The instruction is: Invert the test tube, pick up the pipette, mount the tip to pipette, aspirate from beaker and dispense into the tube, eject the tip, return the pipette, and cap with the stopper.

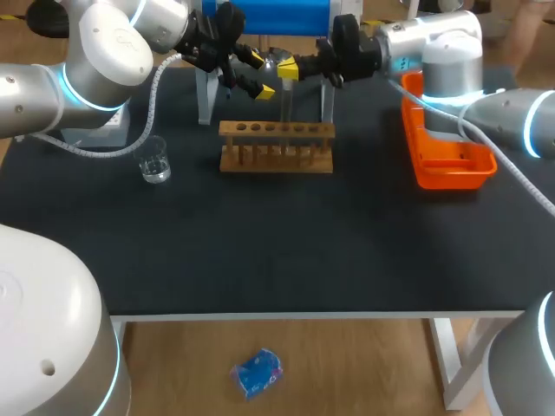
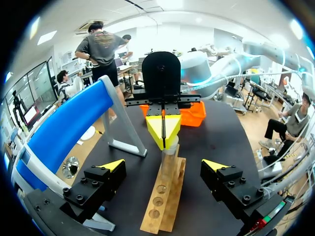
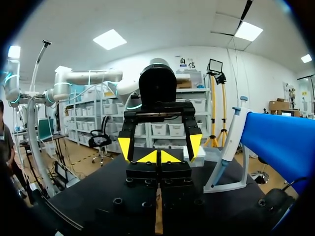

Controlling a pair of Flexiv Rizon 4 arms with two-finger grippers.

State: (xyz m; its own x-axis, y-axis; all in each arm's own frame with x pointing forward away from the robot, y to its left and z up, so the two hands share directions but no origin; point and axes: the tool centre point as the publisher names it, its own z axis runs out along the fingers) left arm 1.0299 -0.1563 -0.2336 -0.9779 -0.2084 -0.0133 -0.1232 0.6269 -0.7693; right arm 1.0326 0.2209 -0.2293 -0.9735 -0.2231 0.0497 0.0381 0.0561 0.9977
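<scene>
My right gripper [image 1: 289,69] is shut on the top of a clear test tube [image 1: 285,102], which stands upright in the wooden rack [image 1: 276,147]. In the left wrist view the right gripper [image 2: 164,129] faces me with the test tube [image 2: 170,156] below its tips, in the rack [image 2: 165,196]. My left gripper [image 1: 258,74] stands open just left of the tube, its fingers [image 2: 112,165] wide apart and touching nothing. In the right wrist view my own tips [image 3: 157,157] are pressed together, and the left gripper [image 3: 160,145] faces them. The pipette [image 3: 231,137] leans on its stand.
A glass beaker [image 1: 154,161] stands at the left of the dark table. An orange tray [image 1: 447,156] lies at the right under my right arm. The blue-topped pipette stand [image 1: 267,16] fills the back edge behind both grippers.
</scene>
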